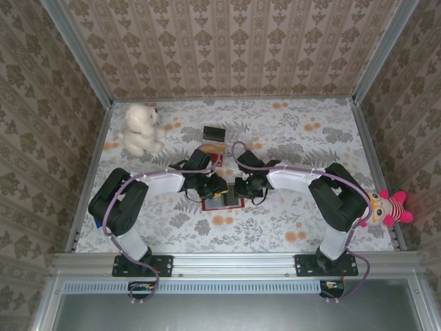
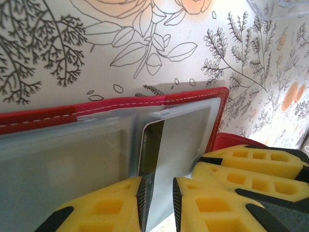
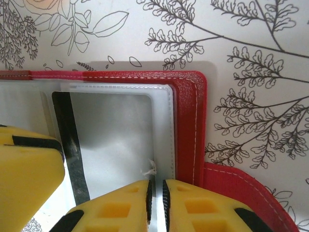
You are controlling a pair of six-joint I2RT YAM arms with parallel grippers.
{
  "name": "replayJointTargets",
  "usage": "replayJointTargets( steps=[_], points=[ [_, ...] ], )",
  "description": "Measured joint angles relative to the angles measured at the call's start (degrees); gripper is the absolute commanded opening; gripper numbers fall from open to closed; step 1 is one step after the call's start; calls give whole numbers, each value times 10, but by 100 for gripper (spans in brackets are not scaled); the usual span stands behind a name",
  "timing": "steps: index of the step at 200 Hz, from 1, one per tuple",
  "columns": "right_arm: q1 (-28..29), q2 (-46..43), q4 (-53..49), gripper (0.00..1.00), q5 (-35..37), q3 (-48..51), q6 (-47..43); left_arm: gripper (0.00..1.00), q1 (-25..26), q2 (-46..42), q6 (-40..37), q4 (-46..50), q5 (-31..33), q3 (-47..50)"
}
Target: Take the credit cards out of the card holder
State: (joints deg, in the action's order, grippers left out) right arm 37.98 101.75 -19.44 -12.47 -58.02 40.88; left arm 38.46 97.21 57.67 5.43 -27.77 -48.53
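At mid-table the open red book-like card holder [image 3: 189, 121] lies flat; the right gripper [image 3: 156, 188] pinches its clear sleeve [image 3: 161, 121]; the left gripper [image 2: 158, 188] is part open over a thin grey credit card [image 2: 181, 145]; if the sleeve slips, the holder may drag along.

The top view looks down from behind; both wrist views sit close over the card holder [image 3: 188, 121].

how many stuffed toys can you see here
2. A white teddy bear sits at the back left of the table; a pink and yellow doll lies at its right edge. The arms may hide something small.
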Motion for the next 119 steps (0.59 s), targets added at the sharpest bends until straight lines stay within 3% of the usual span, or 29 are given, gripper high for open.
replayJointTargets(
  steps=[119],
  points=[
    [-5,3,13,17,-17,4,1,25,-10,-2,-7,-6,-5,13]
  ],
)
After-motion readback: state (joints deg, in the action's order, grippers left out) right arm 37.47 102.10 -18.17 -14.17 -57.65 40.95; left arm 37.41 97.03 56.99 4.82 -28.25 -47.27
